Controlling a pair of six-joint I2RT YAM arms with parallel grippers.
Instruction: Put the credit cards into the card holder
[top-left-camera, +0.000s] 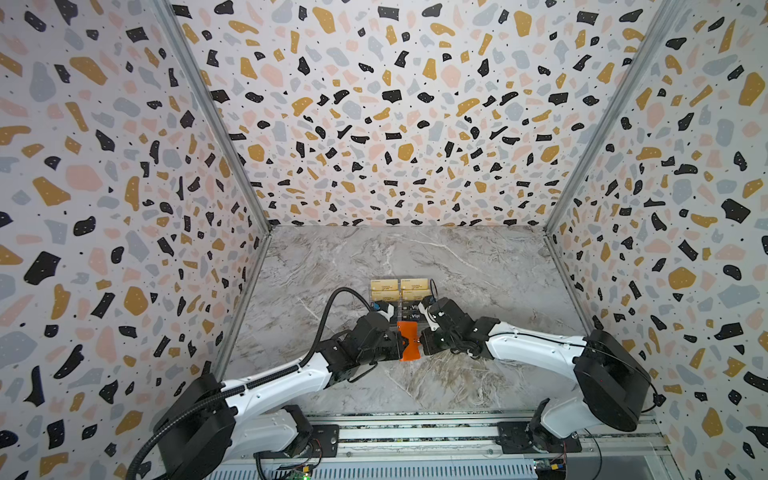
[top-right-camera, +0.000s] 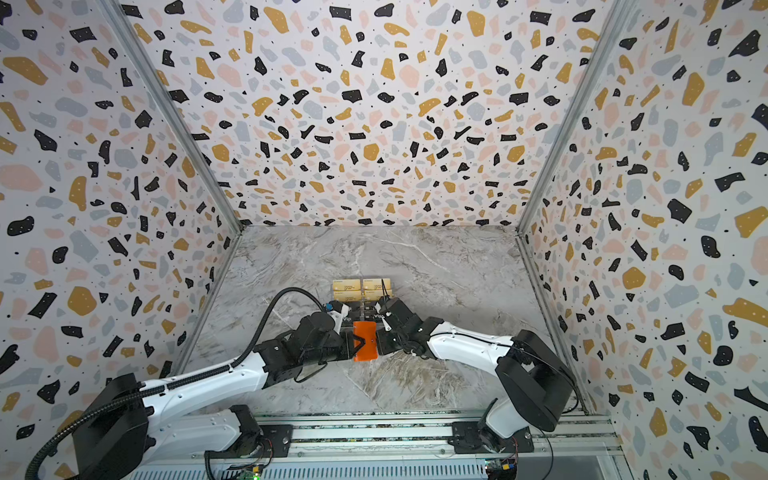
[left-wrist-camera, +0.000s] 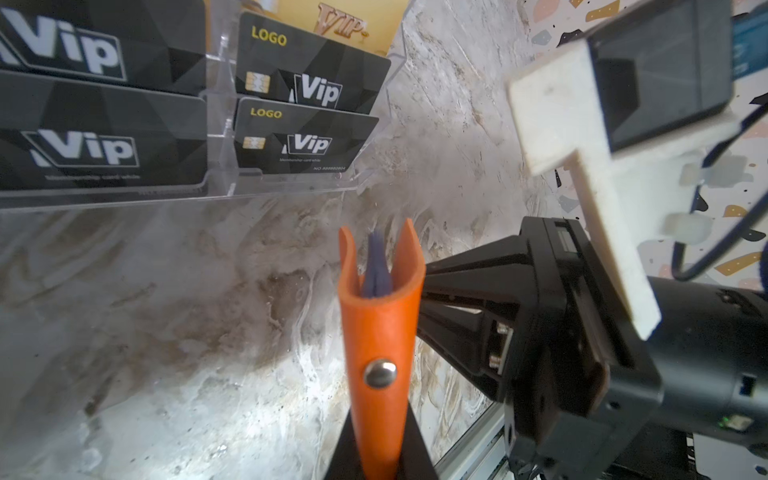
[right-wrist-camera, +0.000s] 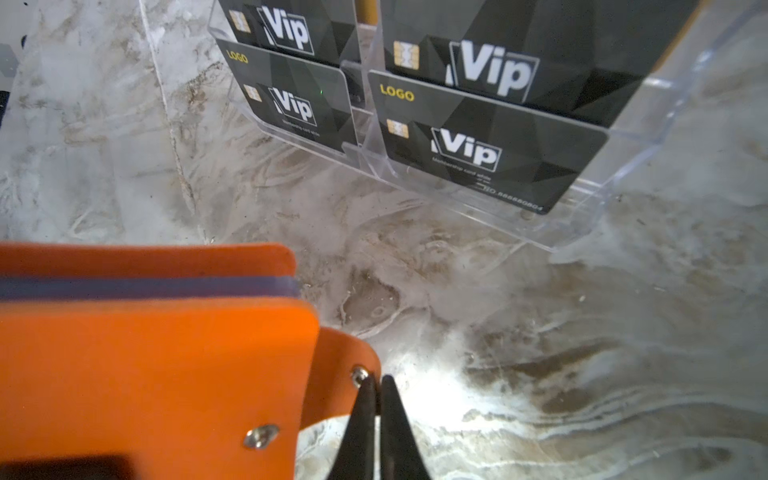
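The left gripper (left-wrist-camera: 380, 440) clenched the orange leather-like card holder (left-wrist-camera: 380, 324) on edge near the black plastic credit cards (right-wrist-camera: 490, 145), while the barely parted tips of the right gripper (right-wrist-camera: 379, 399), grip unclear, risked slipping off its snap strap (right-wrist-camera: 338, 357).

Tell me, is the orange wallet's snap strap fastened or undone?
Undone: the strap of the card holder sticks out loose, its stud apart from the cover's snap.

The orange card holder (top-left-camera: 409, 341) stands on edge with its covers slightly parted, bluish sleeves showing between them and its snap strap loose. Just behind it, the credit cards (left-wrist-camera: 309, 89) lean in a clear stand (left-wrist-camera: 218, 124), black Vip ones in front, gold ones behind.
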